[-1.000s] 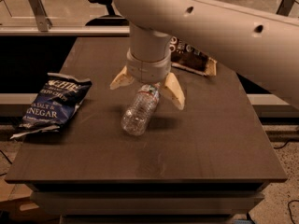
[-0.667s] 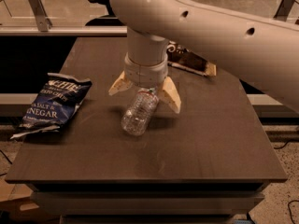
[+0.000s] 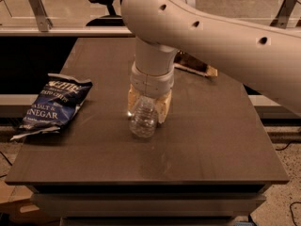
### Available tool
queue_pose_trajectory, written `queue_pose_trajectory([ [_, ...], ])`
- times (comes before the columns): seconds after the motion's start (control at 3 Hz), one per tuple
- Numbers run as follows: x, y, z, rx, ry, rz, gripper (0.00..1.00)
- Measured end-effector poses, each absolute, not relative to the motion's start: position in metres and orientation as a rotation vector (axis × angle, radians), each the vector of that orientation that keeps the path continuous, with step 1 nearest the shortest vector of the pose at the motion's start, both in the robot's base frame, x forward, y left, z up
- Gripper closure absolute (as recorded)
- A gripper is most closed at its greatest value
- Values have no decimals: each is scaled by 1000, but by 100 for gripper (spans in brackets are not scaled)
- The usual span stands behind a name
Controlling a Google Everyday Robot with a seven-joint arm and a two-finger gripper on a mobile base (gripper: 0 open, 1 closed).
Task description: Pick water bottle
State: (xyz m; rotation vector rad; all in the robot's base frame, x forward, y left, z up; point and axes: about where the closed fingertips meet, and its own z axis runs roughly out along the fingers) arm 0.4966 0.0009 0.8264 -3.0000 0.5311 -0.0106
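Since the earlier frame the fingers [image 3: 133,100] have drawn in from a wide splay, and the wrist has come lower. They are now closing on either side of the water bottle [image 3: 143,120], around its far, upper part. The gripper [image 3: 147,108] points straight down near the middle of the surface [image 3: 211,140]. The bottle lies tilted with its base toward the near edge, seemingly resting on the surface, not yet raised. Above, the pale arm [image 3: 211,32] sweeps off to the right. A blue chip bag [image 3: 54,107] lies well apart at the left, and a brown packet [image 3: 197,66] sits far right behind the arm. By my reading the grasp is still being made; lifting remains.
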Motion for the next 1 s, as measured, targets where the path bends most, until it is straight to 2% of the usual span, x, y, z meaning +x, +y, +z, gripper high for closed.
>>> queue_pose_trajectory([
  [0.67, 493, -8, 832, -2977, 569, -39, 90],
  [1.0, 496, -11, 840, -2966, 576, -68, 100],
])
